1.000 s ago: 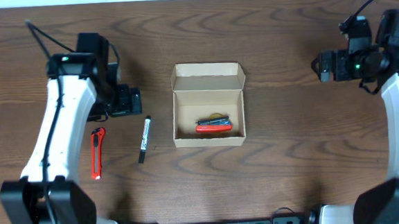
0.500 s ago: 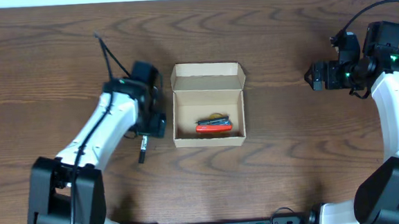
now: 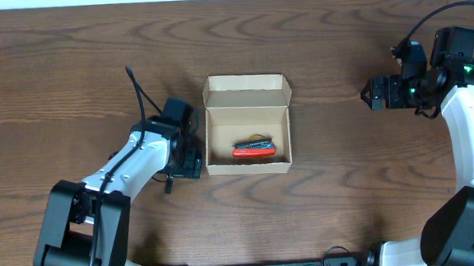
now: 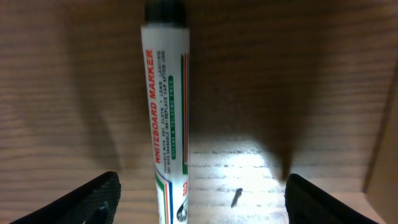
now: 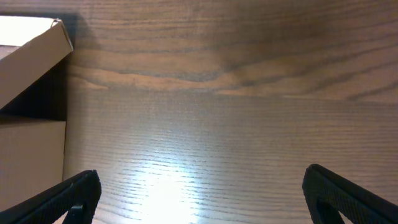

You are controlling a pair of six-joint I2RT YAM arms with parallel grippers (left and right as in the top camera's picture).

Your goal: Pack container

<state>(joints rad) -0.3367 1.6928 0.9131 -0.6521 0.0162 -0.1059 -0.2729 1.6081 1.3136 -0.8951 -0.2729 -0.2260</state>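
The container [image 3: 246,85], a tan cardboard box with its flap lid open at the back, stands at the table's middle. It holds a red tool [image 3: 253,153] and dark pens [image 3: 254,143]. A white whiteboard marker [image 4: 165,112] with a black cap lies just left of the box. Only its end [image 3: 168,187] shows in the overhead view. My left gripper [image 3: 186,162] is low over the marker, and its open fingers [image 4: 199,199] straddle it without touching. My right gripper [image 3: 374,92] is open and empty [image 5: 202,196] over bare table, right of the box.
The box's corner [image 5: 31,50] shows at the left of the right wrist view. Its wall [image 4: 384,155] is close on the right of the left wrist view. The wooden table [image 3: 348,192] spreads all round.
My left arm has swung from the far left towards the box and come down over the marker. My right arm shifted slightly left, then held still.
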